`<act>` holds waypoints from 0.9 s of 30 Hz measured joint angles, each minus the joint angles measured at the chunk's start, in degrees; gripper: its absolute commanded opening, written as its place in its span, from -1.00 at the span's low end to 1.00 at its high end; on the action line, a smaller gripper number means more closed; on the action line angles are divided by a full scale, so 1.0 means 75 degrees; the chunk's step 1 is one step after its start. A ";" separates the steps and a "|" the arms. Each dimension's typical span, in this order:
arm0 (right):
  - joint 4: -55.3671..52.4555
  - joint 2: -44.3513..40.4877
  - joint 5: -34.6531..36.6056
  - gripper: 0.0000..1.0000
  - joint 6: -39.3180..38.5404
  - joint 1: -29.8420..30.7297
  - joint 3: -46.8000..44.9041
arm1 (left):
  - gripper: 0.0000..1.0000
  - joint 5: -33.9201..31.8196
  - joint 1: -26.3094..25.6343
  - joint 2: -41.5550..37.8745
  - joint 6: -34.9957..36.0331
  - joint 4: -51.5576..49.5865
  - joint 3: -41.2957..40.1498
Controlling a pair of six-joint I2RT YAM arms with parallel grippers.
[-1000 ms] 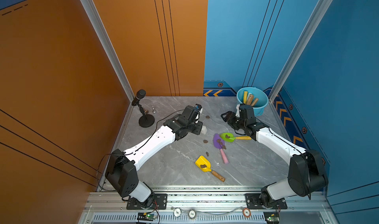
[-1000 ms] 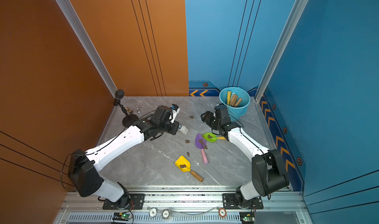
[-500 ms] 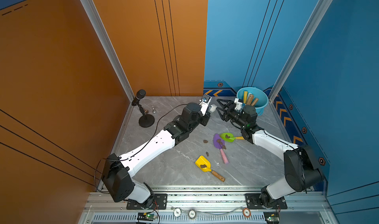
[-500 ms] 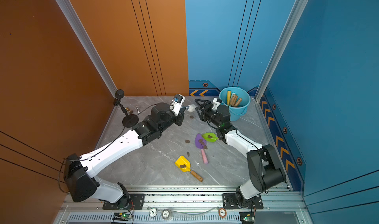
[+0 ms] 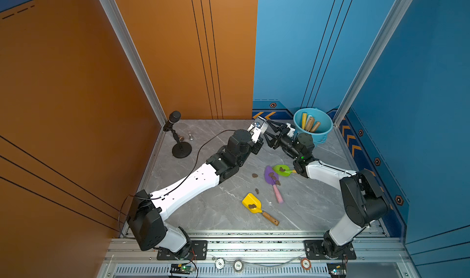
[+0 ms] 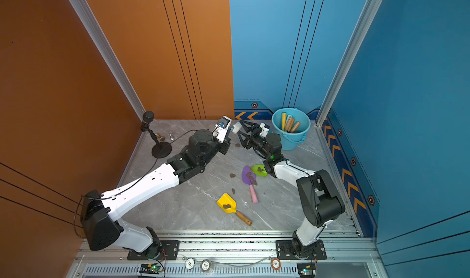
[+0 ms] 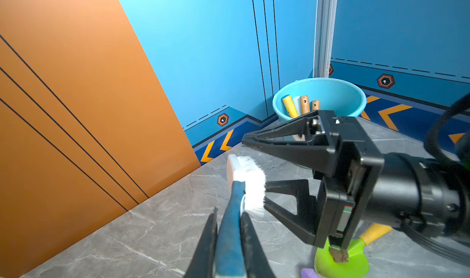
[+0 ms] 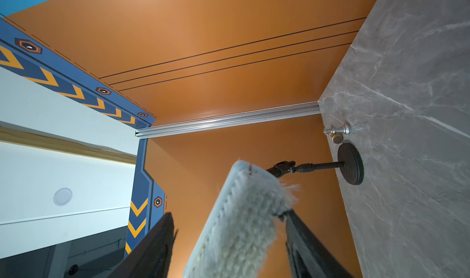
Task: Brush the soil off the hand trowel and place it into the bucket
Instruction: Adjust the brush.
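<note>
My left gripper (image 7: 230,213) is shut on the blue handle of a white-bristled brush (image 7: 248,180), held up off the table. My right gripper (image 7: 254,163) faces it, open, jaws straddling the brush head (image 8: 241,213); one finger grazes the bristles. They meet at the back of the table (image 6: 239,127). Three hand trowels lie flat on the table: yellow (image 5: 248,200), purple (image 5: 267,177) and green (image 5: 277,167), each carrying soil (image 5: 271,174). The light-blue bucket (image 5: 321,136) stands in the back right corner behind my right arm, several handles sticking out.
Loose soil lumps (image 5: 254,175) lie on the grey table left of the purple trowel. A black microphone stand (image 5: 181,149) and two small figures (image 5: 190,136) occupy the back left corner. Orange and blue walls enclose three sides.
Both grippers rose higher above the table and came together at the back. The left one lifted the brush, the right one swung round and opened wider around its head.
</note>
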 measured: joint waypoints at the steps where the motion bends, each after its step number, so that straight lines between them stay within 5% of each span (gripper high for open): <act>1: 0.0058 0.0090 -0.0032 0.38 0.0090 0.0020 0.0000 | -1.00 0.0000 -0.0032 0.0015 0.0064 0.0035 0.0000; 10: 0.0455 0.0283 -0.0055 0.31 0.0507 0.0070 0.0020 | -1.00 -0.0044 -0.0096 0.0114 0.0248 0.0073 0.0000; 20: 0.0854 0.0452 0.0000 -0.48 0.1480 -0.0058 0.0274 | -0.97 -0.0134 -0.0204 0.0236 0.0242 0.0134 -0.0149; 27: 0.0909 0.0446 -0.0154 -0.57 0.1204 -0.0219 0.0274 | 0.03 0.0178 -0.0315 0.0073 -0.0213 -0.0382 -0.0157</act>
